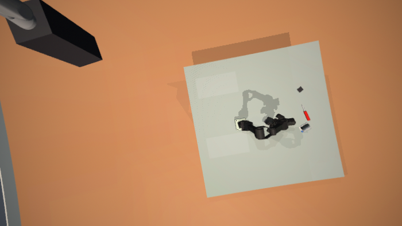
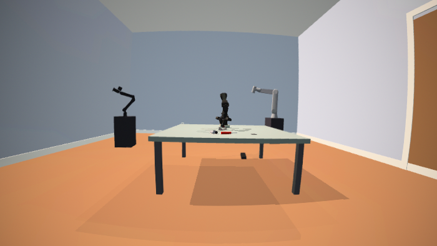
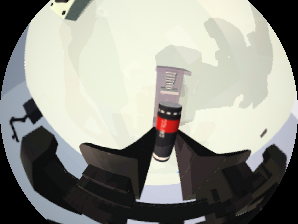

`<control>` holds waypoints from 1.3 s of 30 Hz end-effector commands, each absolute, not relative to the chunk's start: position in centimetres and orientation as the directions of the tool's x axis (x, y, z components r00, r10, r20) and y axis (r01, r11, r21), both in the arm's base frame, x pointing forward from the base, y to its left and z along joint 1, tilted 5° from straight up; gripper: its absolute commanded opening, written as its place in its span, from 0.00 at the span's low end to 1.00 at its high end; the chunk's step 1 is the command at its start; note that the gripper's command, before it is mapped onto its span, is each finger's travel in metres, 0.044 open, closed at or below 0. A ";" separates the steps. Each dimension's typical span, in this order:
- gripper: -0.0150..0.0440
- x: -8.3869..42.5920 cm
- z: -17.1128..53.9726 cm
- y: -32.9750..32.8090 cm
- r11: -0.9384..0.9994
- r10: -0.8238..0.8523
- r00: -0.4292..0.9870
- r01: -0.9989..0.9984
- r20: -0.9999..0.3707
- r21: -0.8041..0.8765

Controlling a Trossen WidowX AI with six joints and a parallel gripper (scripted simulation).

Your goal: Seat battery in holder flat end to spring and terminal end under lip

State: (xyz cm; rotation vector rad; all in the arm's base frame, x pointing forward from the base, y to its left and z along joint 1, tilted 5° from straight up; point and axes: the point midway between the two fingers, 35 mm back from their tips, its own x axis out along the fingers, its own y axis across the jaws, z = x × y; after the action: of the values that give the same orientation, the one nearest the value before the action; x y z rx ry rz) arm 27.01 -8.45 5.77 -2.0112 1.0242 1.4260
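Light is bright and even, falling from above: the arm (image 1: 267,127) throws two soft grey shadows on the bench (image 1: 287,166), toward 12 and 5 o'clock, and the bench shades the floor (image 2: 93,193). The wrist view is a round fisheye, black outside and bent at its rim. All views are coarse and blocky, without glare.

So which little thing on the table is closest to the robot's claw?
The black and red battery, right between the gripper's fingers. The red screwdriver lies a bit farther off, and the small dark square is farthest.
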 end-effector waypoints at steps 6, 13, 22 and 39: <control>0.39 26.9 5.4 -8.3 -0.607 -0.355 0.220 -0.794 -0.909 0.045; 0.39 26.8 5.0 -8.2 -0.605 -0.397 0.248 -0.794 -0.883 0.049; 0.39 26.6 4.5 -7.9 -0.602 -0.450 0.285 -0.797 -0.847 0.052; 0.39 26.0 3.9 -7.2 -0.594 -0.491 0.302 -0.803 -0.817 0.060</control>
State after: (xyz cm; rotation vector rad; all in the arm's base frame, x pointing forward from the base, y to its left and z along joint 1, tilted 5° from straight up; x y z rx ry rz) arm 26.21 -7.42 3.98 -2.2153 1.1608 1.1993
